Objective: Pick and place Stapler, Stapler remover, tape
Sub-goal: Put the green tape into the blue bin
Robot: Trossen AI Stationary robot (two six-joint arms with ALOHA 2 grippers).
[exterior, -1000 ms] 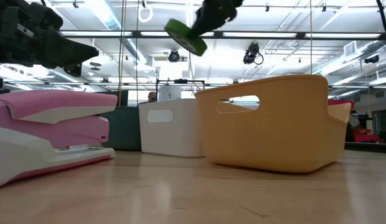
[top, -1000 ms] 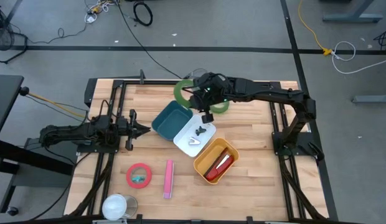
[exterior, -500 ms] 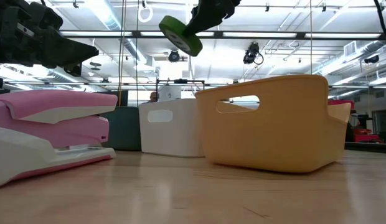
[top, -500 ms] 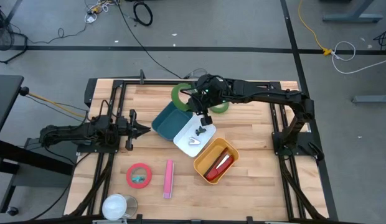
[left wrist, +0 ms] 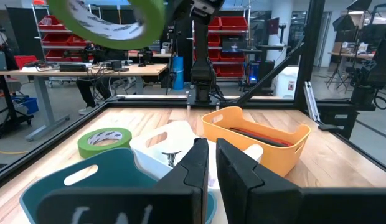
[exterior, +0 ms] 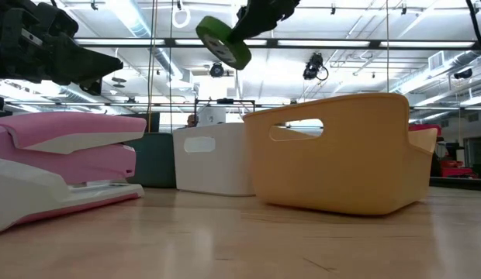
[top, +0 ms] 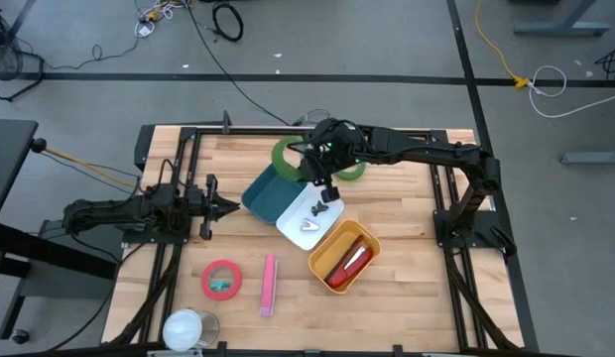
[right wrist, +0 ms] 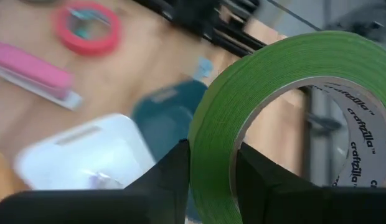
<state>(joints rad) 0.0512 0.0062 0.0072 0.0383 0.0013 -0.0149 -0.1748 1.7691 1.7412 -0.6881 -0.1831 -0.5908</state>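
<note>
At the table's left edge, your left gripper (top: 220,206) waits well above the wood with its jaws pressed together on nothing. Moving right along the near side, you have a clear cup (top: 189,329), a red tape roll (top: 221,280) and the pink stapler (top: 269,286) lying flat, all apart from each other. Next comes the row of bins: the teal bin (top: 267,192), the white bin (top: 309,218) touching it with the staple remover (top: 320,208) inside, then the yellow bin (top: 343,258) holding a red item. Above the teal bin's far corner, your right gripper (top: 309,159) holds the green tape roll (top: 287,156) in the air, jaws clamped across its band, tilted. A second green roll (top: 349,169) lies on the table just right of that gripper
</note>
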